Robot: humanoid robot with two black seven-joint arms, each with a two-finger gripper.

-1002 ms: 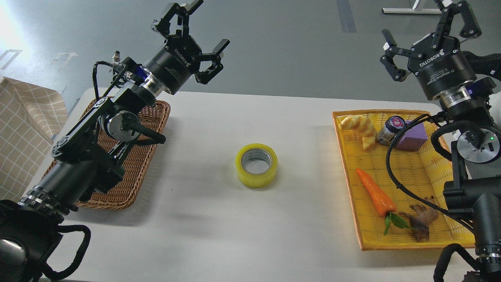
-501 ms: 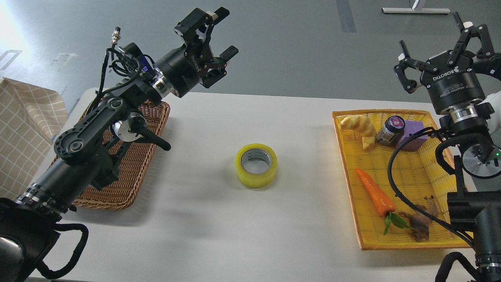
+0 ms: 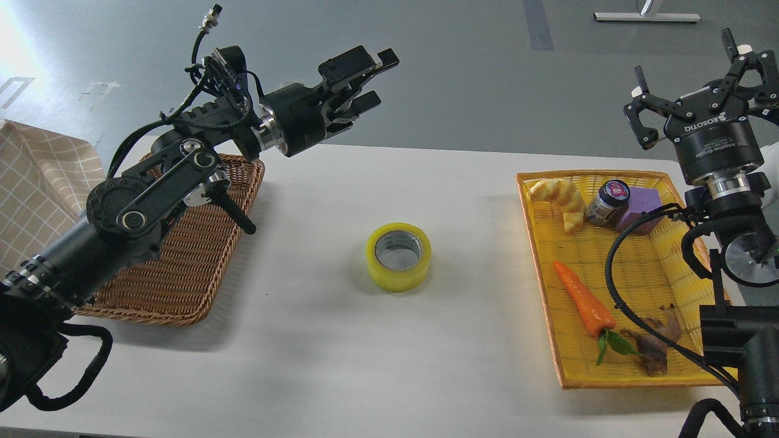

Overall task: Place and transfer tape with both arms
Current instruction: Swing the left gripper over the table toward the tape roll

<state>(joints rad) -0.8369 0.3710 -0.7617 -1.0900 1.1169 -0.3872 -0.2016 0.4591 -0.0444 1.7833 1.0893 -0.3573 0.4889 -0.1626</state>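
while the tape [image 3: 398, 256] lies flat on the white table [image 3: 341, 340], hole up and touched by nothing, we hold both grippers high and well apart from it. our left gripper [image 3: 365, 79] hangs beyond the tape and to its left, empty, fingers spread. our right gripper [image 3: 700, 82] rises far right of the tape, above the yellow basket [image 3: 548, 292], fingers splayed and empty.

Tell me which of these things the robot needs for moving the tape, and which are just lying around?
For the job: tape; left hand; right hand.

Just lying about: wicker basket; yellow tray holding bread, jar, purple block, carrot, ginger root.
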